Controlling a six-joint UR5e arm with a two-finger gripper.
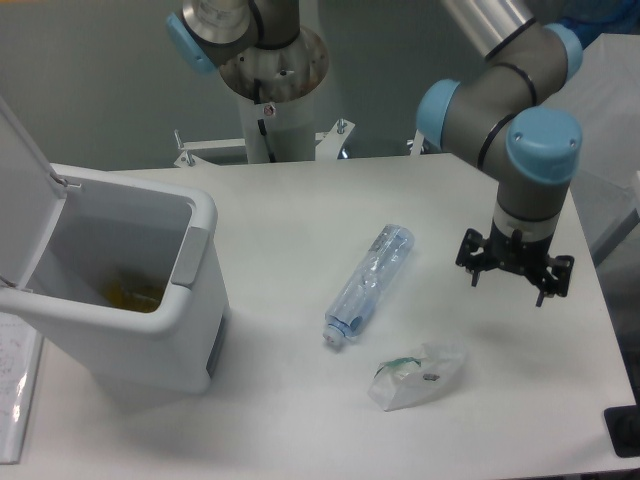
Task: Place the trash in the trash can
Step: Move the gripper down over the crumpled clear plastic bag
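Arm: the UR5e arm reached in from the upper right, its grey links and blue joint caps bent over the right side of the table.
Gripper: the gripper hung pointing down above the table's right part, its dark fingers spread apart with nothing between them — it gripped nothing and touched neither trash item.
Bottle: the clear bluish plastic bottle lay on its side near the middle of the table, slanted, its cap end toward the front left and its base toward the back right.
Bag: the small translucent white plastic bag with green bits inside lay crumpled on the tabletop, just in front and to the right of the bottle's cap end, apart from it.
Trash can: the white-grey trash can stood on the left side of the table, its lid swung up and open on the far left; something yellowish showed at the bottom inside.
Relation: both items lay outside the trash can — the bottle nearer to it, the bag nearer the gripper.
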